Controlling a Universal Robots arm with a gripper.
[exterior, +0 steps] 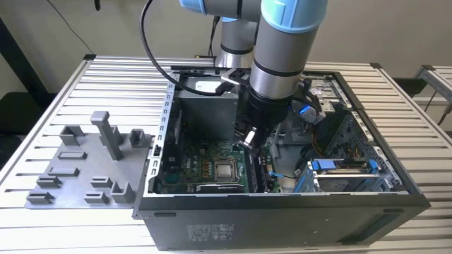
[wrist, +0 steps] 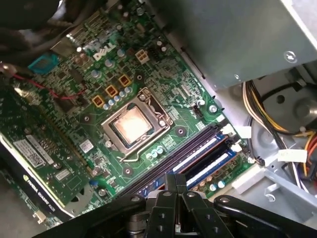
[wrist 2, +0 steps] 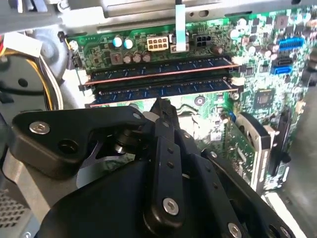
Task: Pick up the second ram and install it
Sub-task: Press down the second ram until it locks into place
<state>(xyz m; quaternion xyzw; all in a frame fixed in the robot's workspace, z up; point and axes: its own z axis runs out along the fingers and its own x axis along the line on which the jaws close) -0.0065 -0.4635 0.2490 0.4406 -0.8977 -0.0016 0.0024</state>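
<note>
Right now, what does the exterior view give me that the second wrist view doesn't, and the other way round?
Exterior view: the whole open computer case, the grey holder tray on the table at the exterior view's left, and the arm reaching down into the case.

Second wrist view: two memory sticks lying side by side in the motherboard slots, just beyond the gripper.

Both: the green motherboard and the gripper above it.
</note>
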